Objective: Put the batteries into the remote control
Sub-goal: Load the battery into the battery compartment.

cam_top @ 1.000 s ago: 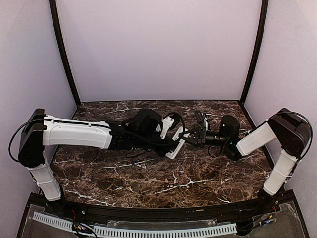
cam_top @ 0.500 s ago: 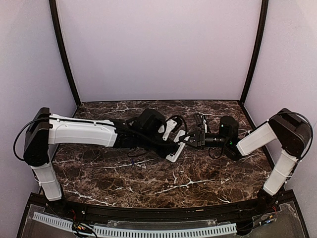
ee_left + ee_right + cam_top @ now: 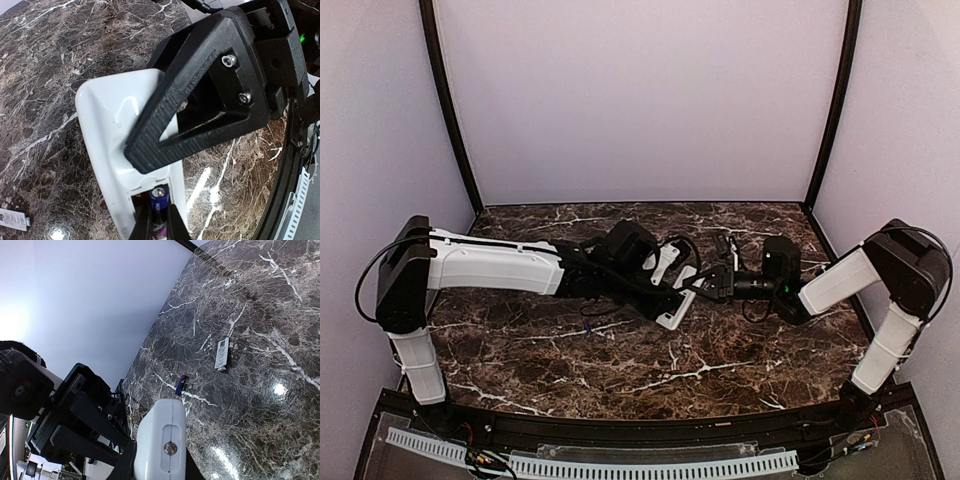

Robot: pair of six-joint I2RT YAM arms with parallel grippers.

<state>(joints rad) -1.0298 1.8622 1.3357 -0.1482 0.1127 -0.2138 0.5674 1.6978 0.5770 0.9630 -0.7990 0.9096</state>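
The white remote control (image 3: 107, 130) is held off the table, back side up, its battery bay open. My right gripper (image 3: 708, 285) is shut on it; one black finger (image 3: 200, 100) crosses the remote's back. In the right wrist view the remote's end (image 3: 162, 440) sits between that gripper's fingers (image 3: 122, 467). My left gripper (image 3: 159, 227) is shut on a bluish-purple battery (image 3: 160, 197) and holds it in the bay, silver tip toward the bay's end wall. A second battery (image 3: 180, 385) lies loose on the marble table.
A small white battery cover (image 3: 221, 354) lies flat on the marble beyond the loose battery; it also shows in the left wrist view (image 3: 12, 219). Both arms meet at mid-table (image 3: 675, 300). Pale walls enclose the back and sides.
My left arm has moved down slightly, bringing the held battery to the bay. The right gripper and remote have shifted slightly.
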